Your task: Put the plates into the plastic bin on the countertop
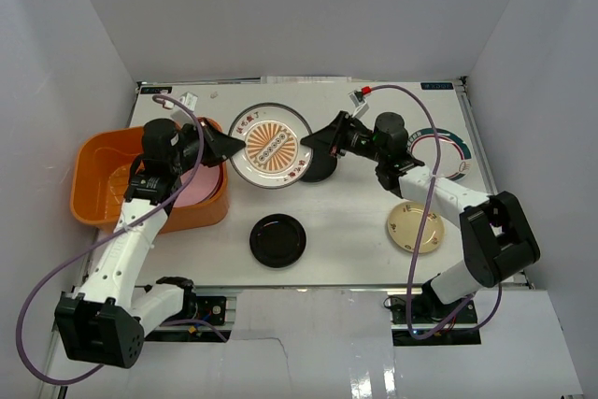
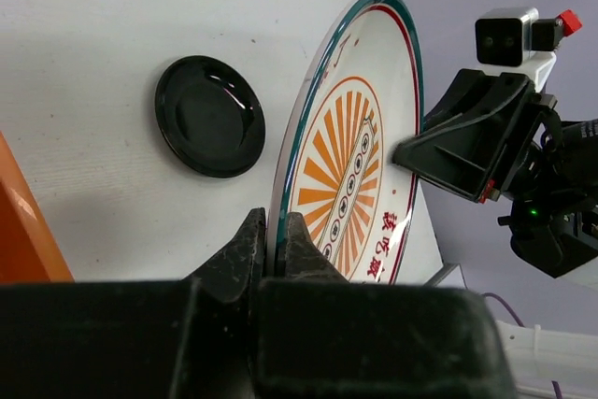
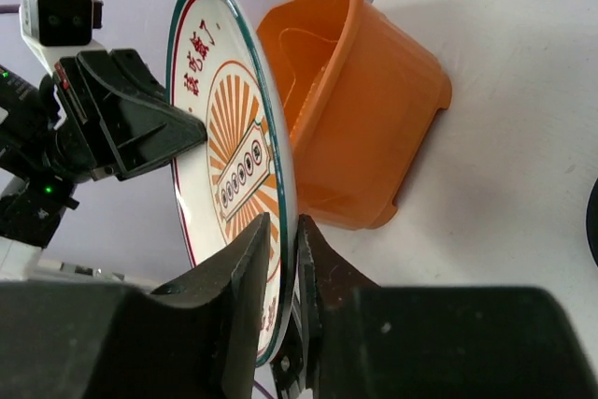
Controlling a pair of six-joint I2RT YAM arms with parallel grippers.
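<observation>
The white plate with the orange sunburst (image 1: 271, 147) is held above the countertop (image 1: 355, 221) between both grippers. My left gripper (image 1: 238, 145) is shut on its left rim; the wrist view shows the rim (image 2: 360, 165) pinched between the fingers (image 2: 277, 231). My right gripper (image 1: 308, 144) clamps the opposite rim (image 3: 234, 156), its fingers (image 3: 282, 231) on either side. The orange plastic bin (image 1: 89, 151) sits left of the plate with a pink plate (image 1: 201, 184) inside. A black plate (image 1: 277, 240) and a small tan-gold plate (image 1: 415, 226) lie on the countertop.
A white plate with a teal rim (image 1: 458, 151) lies at the far right under the right arm. Something dark (image 1: 322, 170) sits under the right gripper. White walls enclose the countertop. The bin (image 3: 355, 109) and the black plate (image 2: 210, 117) show in the wrist views.
</observation>
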